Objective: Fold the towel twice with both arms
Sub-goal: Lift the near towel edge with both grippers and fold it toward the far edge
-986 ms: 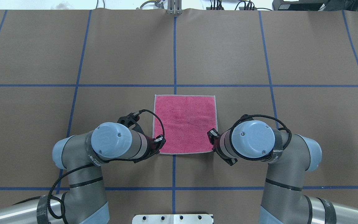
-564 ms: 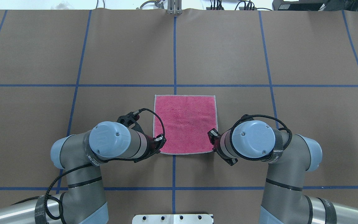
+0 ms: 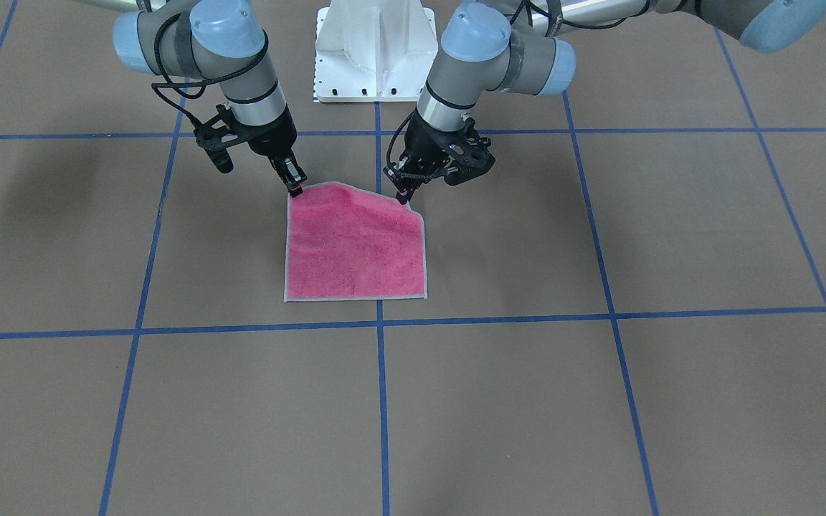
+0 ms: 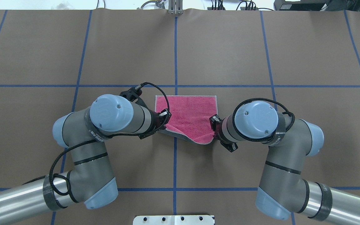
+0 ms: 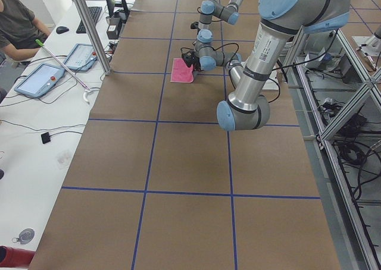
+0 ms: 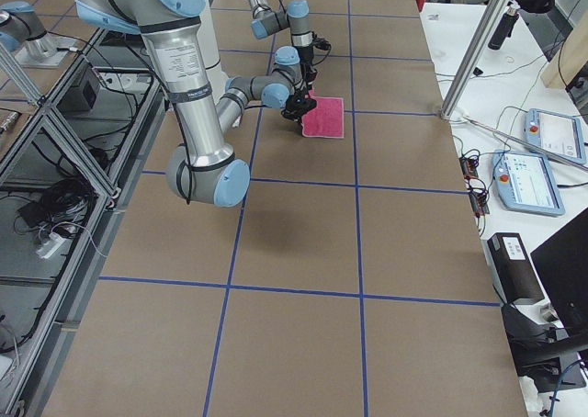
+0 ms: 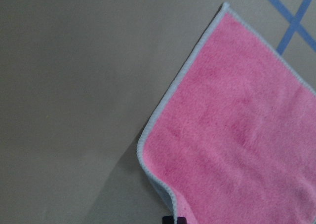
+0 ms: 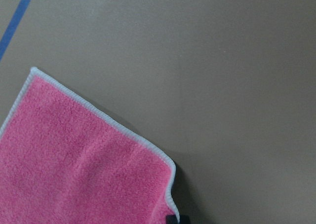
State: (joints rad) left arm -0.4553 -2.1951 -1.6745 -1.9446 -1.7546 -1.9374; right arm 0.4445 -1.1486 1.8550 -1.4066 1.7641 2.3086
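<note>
The towel (image 4: 189, 107) lies pink face up at the table's middle, and its far edge is flat on the table. Its near edge is raised, showing a strip of grey underside (image 4: 174, 133). My left gripper (image 4: 165, 120) is shut on the near left corner. My right gripper (image 4: 213, 132) is shut on the near right corner. In the front-facing view the towel (image 3: 355, 247) hangs from the left gripper (image 3: 404, 197) and the right gripper (image 3: 296, 188). Both wrist views show the pink face and its pale edging (image 7: 237, 135) (image 8: 74, 169).
The white pedestal base (image 3: 373, 50) stands behind the arms. Blue tape lines (image 4: 175, 56) cross the brown table cover. A side bench with tablets (image 5: 41, 79) (image 6: 533, 183) and a seated person (image 5: 15, 20) lies beyond the table's far edge.
Both arms have moved forward, away from the base. The towel's near edge has lifted off the table and travelled toward the far edge, with a corner in each gripper.
</note>
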